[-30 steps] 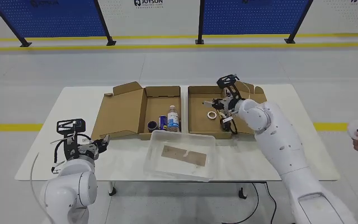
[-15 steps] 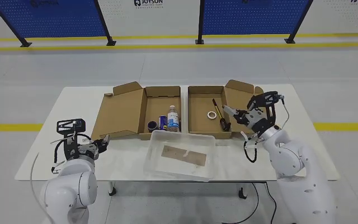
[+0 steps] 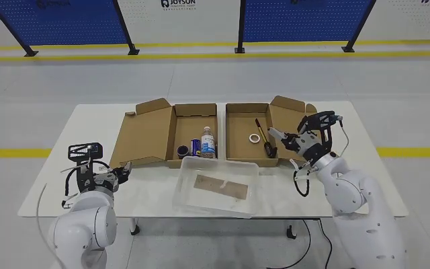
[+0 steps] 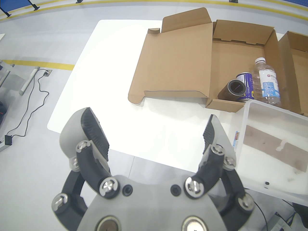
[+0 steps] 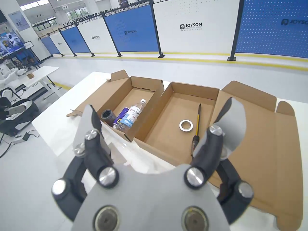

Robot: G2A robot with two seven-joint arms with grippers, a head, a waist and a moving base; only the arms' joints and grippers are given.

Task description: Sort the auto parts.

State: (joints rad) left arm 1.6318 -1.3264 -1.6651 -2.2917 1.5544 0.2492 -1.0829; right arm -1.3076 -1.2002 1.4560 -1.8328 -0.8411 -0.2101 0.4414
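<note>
Against the frame a second earlier, the right gripper (image 5: 160, 102) is no longer over the right box (image 5: 163, 131). It hangs beside the open flap, barely shifted from half a second ago, fingers spread wide with nothing between them. The screwdriver (image 5: 197, 123) lies flat on the box floor ahead of the fingers, its long axis running away from them, handle nearest, tip toward the far wall. The ring (image 5: 186, 125) lies just beside its shaft. The left gripper (image 4: 148, 115) is unmoved, fingers wide, empty.

On the desk (image 3: 101, 128), the left box (image 3: 191, 128) holds a bottle (image 3: 208, 143) and two cans (image 3: 195, 146); the right box (image 3: 240, 131) holds a ring (image 3: 254, 138) and a screwdriver (image 3: 261, 132).
</note>
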